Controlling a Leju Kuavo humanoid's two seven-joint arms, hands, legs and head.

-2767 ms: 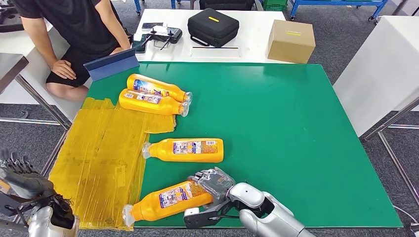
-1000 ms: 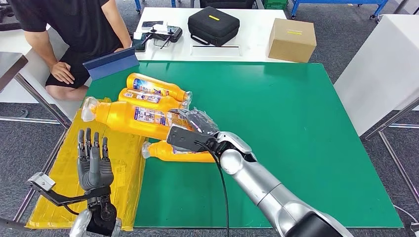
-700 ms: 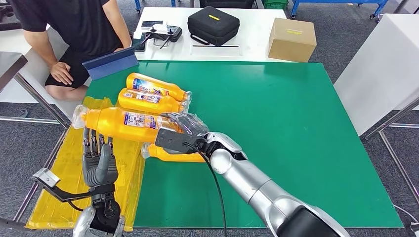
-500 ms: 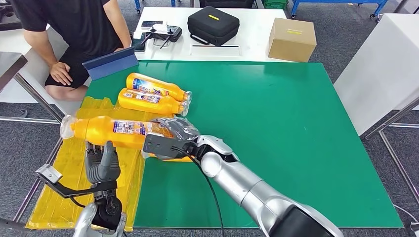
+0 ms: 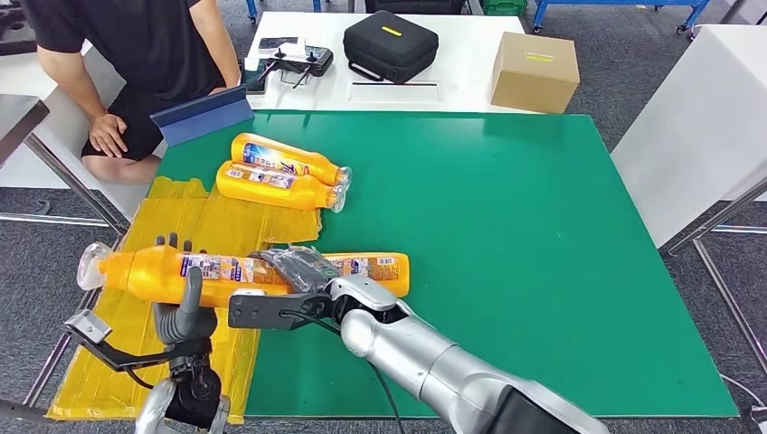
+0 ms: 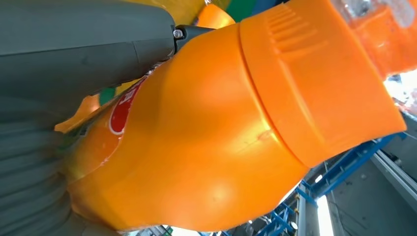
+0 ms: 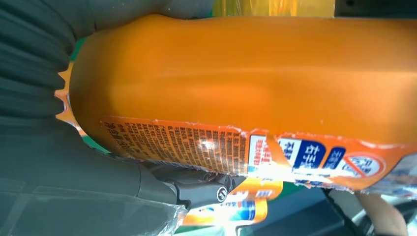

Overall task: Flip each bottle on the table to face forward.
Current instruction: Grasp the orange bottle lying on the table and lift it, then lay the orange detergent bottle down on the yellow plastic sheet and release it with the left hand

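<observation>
While the handover is under way: held bottle (image 5: 172,274) is aloft over the yellow sheet (image 5: 194,235) at the desk's (image 5: 543,271) left edge.
Long axis: crosswise, cap leftward.
Right robot hand (image 5: 294,268): grasping its base end.
Left robot hand (image 5: 181,307): directly beneath the neck end, thumb up against it, nearer; grip cannot be told.

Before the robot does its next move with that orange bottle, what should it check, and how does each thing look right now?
1. Right hand grips the lifted orange bottle near its base: ok.
2. Left hand wrapped around the bottle near its cap end: cannot tell.
3. Label side facing forward: cannot tell.
4. Yellow sheet below is free for setting down: ok.
5. Bottle lying on the green mat sits close behind the right hand: not ok, could be bumped.
6. Person keeps back from the table: ok.
</observation>
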